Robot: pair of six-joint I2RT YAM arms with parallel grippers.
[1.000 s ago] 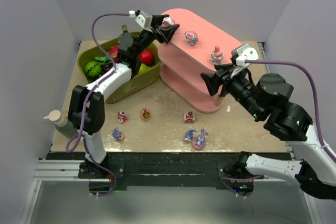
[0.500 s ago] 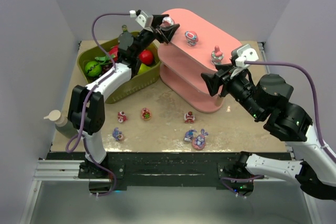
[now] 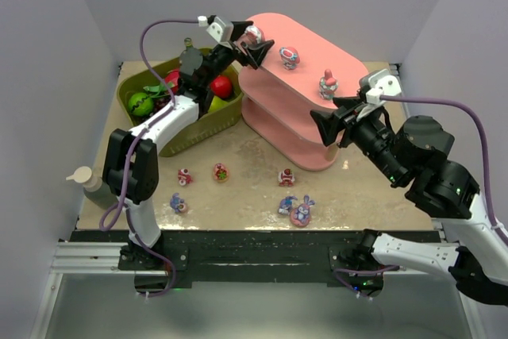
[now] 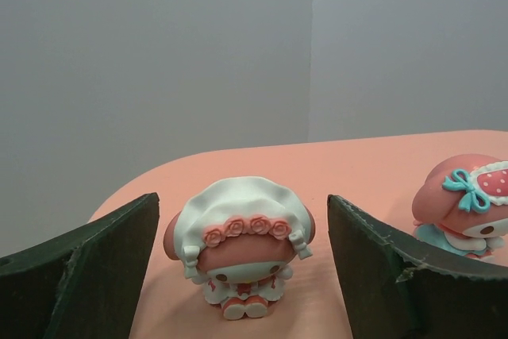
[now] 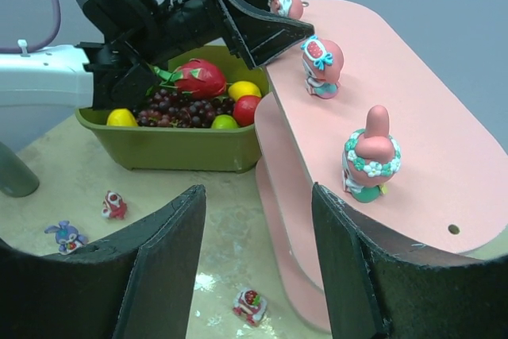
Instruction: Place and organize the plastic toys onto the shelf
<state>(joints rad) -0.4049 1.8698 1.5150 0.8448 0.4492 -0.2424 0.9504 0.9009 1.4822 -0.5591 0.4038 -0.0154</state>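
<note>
- My left pincer (image 3: pixel 258 42): released, its jaws flanking but not touching the bonnet toy (image 4: pixel 242 244), which stands upright at the left end of the shelf's (image 3: pixel 317 47) top board.
- My right pincer (image 5: pixel 258 260): released and empty, beside the shelf's right end.
- Loose toys (image 3: pixel 221 171): six, near the front edge of the surface (image 3: pixel 254 148). Judged light, rigid, glossy and slippery; grip gently across the broad head.
- Basket (image 3: pixel 198 129): rear left corner. Walls (image 3: pixel 48 53): plain grey.

Fixed overhead camera behind the arm bases, taking in the whole beige tabletop (image 3: pixel 238 152), left wrist camera close and level atop the pink oval-boarded shelf (image 4: pixel 373 164), right wrist camera farther back, all sharing the white-bonneted plastic figurine (image 4: pixel 242 244).
</note>
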